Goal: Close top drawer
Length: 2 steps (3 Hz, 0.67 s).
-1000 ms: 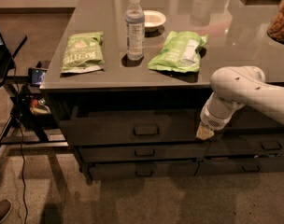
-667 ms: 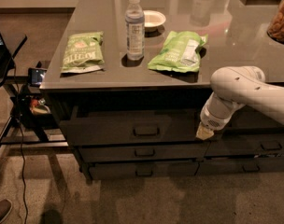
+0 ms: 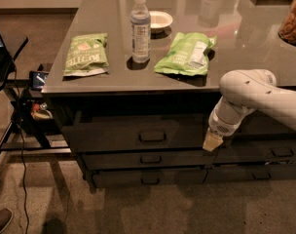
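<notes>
The top drawer (image 3: 133, 133) is a wide dark-grey drawer with a tall front panel and a small central bar handle (image 3: 152, 136). It sits under the grey tabletop and stands out slightly from the unit. My gripper (image 3: 212, 141) hangs at the end of the white arm, at the drawer front's right end, level with the panel's lower edge. Whether it touches the panel I cannot tell.
Two shallower drawers (image 3: 148, 159) lie below, and the right-hand unit's drawers (image 3: 282, 152) behind my arm. On the tabletop (image 3: 104, 43) stand a water bottle (image 3: 140, 28), two green snack bags (image 3: 86, 54), a small white bowl (image 3: 160, 19). A stand with cables (image 3: 21, 111) is at the left.
</notes>
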Tool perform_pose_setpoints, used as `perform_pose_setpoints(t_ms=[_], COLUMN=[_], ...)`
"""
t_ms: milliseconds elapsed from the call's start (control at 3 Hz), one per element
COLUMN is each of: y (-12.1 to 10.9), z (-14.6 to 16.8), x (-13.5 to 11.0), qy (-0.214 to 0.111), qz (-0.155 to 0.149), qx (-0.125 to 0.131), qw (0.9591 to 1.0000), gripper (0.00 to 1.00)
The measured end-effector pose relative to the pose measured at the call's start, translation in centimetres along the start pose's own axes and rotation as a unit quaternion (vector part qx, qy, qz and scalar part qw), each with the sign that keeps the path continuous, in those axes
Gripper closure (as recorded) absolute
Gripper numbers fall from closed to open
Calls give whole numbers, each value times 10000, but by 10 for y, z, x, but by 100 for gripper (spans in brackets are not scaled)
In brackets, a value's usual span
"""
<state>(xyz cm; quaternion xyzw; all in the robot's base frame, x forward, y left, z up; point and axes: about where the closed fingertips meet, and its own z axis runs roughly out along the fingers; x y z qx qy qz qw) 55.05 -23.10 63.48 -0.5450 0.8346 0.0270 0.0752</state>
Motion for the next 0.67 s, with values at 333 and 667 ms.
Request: perform_pose_setpoints(t_ms=[333, 667], y=[0, 0], z=[0, 0], x=[0, 0], qy=[0, 0], qz=[0, 0], qx=[-1, -1], qw=[10000, 10000], gripper=[0, 0])
